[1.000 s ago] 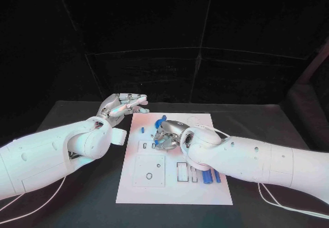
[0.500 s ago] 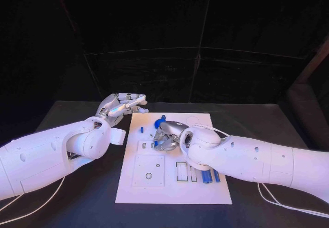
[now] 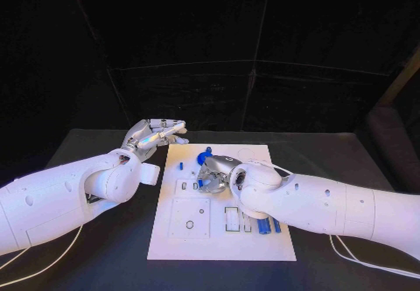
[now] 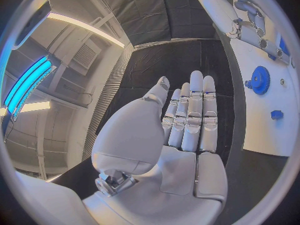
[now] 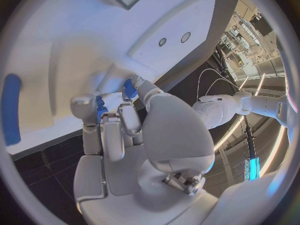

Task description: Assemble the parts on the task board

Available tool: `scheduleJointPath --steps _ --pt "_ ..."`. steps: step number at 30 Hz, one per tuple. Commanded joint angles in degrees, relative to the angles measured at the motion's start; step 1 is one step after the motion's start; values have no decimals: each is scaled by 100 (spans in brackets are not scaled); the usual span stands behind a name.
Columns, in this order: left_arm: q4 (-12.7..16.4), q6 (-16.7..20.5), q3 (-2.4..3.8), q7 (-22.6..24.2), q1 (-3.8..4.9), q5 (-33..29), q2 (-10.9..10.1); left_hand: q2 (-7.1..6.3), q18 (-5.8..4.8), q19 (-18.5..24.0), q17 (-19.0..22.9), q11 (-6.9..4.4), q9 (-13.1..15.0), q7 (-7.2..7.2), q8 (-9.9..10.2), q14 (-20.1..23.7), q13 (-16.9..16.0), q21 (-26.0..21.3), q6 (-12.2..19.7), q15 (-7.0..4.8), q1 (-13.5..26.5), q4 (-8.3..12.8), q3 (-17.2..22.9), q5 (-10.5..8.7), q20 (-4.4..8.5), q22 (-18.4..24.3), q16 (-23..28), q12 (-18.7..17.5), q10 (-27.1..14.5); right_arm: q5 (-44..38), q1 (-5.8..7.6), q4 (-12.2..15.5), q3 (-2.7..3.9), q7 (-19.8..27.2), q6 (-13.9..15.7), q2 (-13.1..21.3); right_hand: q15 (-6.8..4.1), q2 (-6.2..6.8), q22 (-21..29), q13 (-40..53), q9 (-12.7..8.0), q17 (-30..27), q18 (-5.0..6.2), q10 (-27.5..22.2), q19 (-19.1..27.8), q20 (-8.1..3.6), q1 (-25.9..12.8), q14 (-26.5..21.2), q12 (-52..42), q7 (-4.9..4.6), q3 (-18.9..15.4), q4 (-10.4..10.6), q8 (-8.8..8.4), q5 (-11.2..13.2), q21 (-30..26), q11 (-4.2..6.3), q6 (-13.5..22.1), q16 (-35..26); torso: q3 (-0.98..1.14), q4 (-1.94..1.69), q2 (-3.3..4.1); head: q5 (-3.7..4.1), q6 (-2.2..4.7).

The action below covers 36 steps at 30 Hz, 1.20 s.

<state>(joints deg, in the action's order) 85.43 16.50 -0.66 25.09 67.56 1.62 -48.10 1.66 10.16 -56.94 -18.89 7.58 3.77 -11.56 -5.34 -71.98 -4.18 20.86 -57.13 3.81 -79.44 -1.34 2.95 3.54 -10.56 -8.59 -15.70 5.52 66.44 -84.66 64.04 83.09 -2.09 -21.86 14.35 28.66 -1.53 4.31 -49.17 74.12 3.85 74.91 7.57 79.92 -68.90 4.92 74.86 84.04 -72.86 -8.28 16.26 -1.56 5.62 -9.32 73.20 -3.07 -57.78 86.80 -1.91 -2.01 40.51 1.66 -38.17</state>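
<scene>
Task board (image 3: 223, 233) flat at mid-table, white, long side running away from the robot, set on the black table (image 3: 350, 157). Left hand (image 3: 156, 134) raised off the board's far left corner, over bare tabletop, fingers straight and side by side, thumb apart, nothing held; same seen in the left wrist view (image 4: 187, 120), palm open toward the dark table, board edge off to one side. Right hand (image 3: 213, 174) held over the board's upper middle, fingers curled inward. From the right wrist view (image 5: 119, 130), fingertips (image 5: 83, 106) pressed close together above the white plate with a small blue part (image 5: 129, 89) pinched among them, a second sliver of blue beside another fingertip; cannot tell whether that sliver belongs to the same piece. Blue gear (image 4: 259, 80) lying flat on the board near its far edge, also glimpsed in the head view just beyond the right hand (image 3: 207, 151). Small blue peg (image 3: 181, 165) standing near the board's left edge, apart from both hands. Blue bars (image 3: 269, 225) lying side by side toward the board's near right, partly under the right forearm, just right of a rectangular slot (image 3: 232, 219). Larger square recess (image 3: 190, 217) with an oval hole at near left.
</scene>
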Motion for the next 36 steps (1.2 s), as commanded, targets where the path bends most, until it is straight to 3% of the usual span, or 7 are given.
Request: scheduleJointPath --steps 1,14,23,28,34,35,36 --pt "3 -39 4 68 11 -14 6 29 32 -35 -9 1 1 4 25 19 7 -20 -23 12 45 38 10 -4 7 9 27 -21 -21 -95 -14 -6 -17 -150 -5 4 47 60 19 -26 -2 721 4 -45 27 15 -9 429 41 -3 -1 14 -32 -27 -46 -11 50 -33 -4 -1 2 0 2" --pt "2 -30 4 78 11 -14 0 28 32 -36 -15 3 0 2 31 19 9 -22 -18 13 44 43 12 -4 6 11 31 -30 -28 -101 -16 0 -17 -102 226 -15 83 302 96 -177 5 697 17 -148 56 55 -236 422 182 -32 -327 148 -119 -77 -97 -47 299 -50 -5 0 2 -13 0" --pt "-20 -51 4 78 11 -14 4 33 34 -42 -25 -1 2 14 31 10 11 -21 -27 10 40 50 20 -3 7 12 33 -41 -30 -101 -22 78 -17 146 794 29 121 352 124 -336 4 696 18 -252 46 88 -167 421 312 -82 -791 312 -136 -145 -121 -96 578 -55 4 5 6 -14 5" --pt "-53 -46 4 -25 11 83 1 62 52 -232 -161 -101 21 109 -12 -251 -3 82 -188 -81 74 68 59 -4 82 -27 -85 -33 155 -21 -24 332 -14 784 1130 270 132 302 256 -363 5 597 40 -267 112 98 -43 396 317 -99 -943 371 -116 -165 -186 -108 656 -104 10 8 -5 -29 -1" --pt "-121 -104 4 -687 11 879 -26 26 46 -974 -727 -411 51 391 -121 -1255 -120 585 -642 -423 352 -92 -9 -2 413 -259 -841 171 931 506 162 797 6 1921 1029 910 135 203 496 -336 23 434 82 -256 250 106 91 352 266 -95 -1014 389 -47 -126 -320 -107 627 -197 17 27 -32 -68 0" --pt "-156 -213 4 -944 11 1129 -24 26 54 -1242 -1405 -507 57 422 -113 -1444 -179 786 -665 -492 395 -129 -24 2 510 -358 -1674 258 1100 790 233 858 12 2093 953 1037 126 173 524 -316 40 407 87 -240 266 104 125 345 238 -77 -1021 385 8 -143 -340 -94 547 -214 20 29 -38 -81 2" --pt "-192 -334 5 -1175 12 1355 -22 22 59 -1467 -2375 -567 66 452 -98 -1541 -243 971 -663 -545 421 -154 -34 2 593 -452 -2794 349 1240 1026 292 901 24 2220 909 1141 113 138 523 -289 60 404 88 -218 265 97 158 345 203 -55 -1022 378 73 -167 -344 -76 451 -218 24 32 -46 -92 -1"
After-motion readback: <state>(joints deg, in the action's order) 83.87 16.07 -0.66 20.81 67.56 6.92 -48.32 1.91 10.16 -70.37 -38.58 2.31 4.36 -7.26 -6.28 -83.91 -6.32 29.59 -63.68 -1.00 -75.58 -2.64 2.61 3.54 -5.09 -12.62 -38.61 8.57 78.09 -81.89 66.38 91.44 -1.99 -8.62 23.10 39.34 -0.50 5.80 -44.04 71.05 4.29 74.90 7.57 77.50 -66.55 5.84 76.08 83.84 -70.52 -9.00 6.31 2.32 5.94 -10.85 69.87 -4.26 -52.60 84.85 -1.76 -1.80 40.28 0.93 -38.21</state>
